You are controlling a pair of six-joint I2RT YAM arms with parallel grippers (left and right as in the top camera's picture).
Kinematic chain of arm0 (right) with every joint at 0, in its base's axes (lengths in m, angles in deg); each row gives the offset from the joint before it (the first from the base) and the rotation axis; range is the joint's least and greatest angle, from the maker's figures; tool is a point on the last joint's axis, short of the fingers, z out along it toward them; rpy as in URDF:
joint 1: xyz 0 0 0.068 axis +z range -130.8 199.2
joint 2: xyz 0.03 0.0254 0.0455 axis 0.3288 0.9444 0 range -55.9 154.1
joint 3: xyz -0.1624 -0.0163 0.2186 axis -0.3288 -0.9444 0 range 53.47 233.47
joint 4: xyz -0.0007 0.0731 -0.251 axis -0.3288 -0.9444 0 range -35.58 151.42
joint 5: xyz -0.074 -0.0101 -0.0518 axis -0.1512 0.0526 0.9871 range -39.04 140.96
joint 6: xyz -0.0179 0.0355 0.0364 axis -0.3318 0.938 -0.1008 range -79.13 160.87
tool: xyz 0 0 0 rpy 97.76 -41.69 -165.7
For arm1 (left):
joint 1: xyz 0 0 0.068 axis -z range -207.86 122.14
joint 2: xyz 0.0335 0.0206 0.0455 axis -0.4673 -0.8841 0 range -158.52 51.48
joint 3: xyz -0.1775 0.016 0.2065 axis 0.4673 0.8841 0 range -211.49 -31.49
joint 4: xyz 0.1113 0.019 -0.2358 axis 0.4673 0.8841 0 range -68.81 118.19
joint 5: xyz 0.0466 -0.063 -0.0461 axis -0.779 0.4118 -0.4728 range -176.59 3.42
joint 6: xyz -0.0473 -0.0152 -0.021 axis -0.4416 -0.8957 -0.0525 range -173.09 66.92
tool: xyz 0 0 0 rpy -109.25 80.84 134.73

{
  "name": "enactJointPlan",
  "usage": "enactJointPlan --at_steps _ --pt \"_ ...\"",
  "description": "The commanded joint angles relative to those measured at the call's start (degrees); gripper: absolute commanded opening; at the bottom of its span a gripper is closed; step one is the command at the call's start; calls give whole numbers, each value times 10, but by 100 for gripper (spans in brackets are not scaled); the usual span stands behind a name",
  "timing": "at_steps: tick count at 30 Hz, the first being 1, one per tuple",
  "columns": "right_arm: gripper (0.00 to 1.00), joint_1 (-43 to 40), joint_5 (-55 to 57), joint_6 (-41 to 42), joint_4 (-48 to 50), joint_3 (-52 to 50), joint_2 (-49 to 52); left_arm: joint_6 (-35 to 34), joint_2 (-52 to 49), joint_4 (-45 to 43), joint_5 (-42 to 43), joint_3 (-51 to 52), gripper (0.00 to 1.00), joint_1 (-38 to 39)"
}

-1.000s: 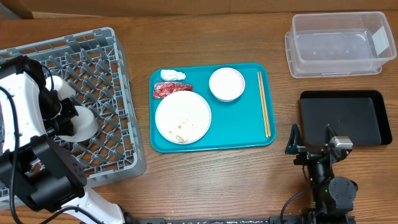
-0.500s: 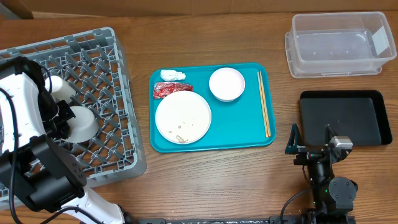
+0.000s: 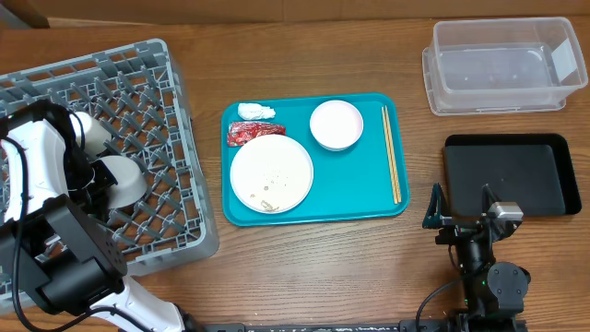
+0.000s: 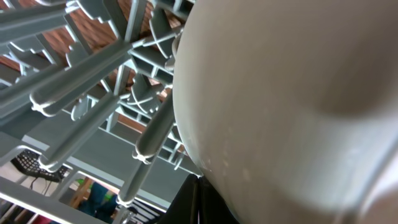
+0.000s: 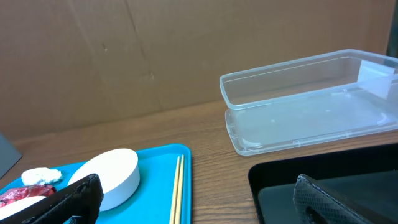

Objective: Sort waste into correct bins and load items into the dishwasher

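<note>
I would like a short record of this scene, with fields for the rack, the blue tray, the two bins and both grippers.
rack: dish rack holds a white bowl and a cup
tray: blue tray carries plate with scraps, pale bowl, chopsticks, tissue, red wrapper
bins: clear tub and black tray, both empty
left gripper: shut, at the white bowl; grip not confirmed
right gripper: open, holding nothing
</note>
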Motion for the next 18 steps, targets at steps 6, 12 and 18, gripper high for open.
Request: enactJointPlan --at_steps 6,12,18 --pt "100 3 4 -4 4 -6 -6 -11 2 -14 9 -39 4 4" --pt "100 3 4 -4 4 -6 -6 -12 2 -3 18 -63 4 4" --pt "100 3 4 -4 4 -6 -6 -10 2 34 65 -121 4 4"
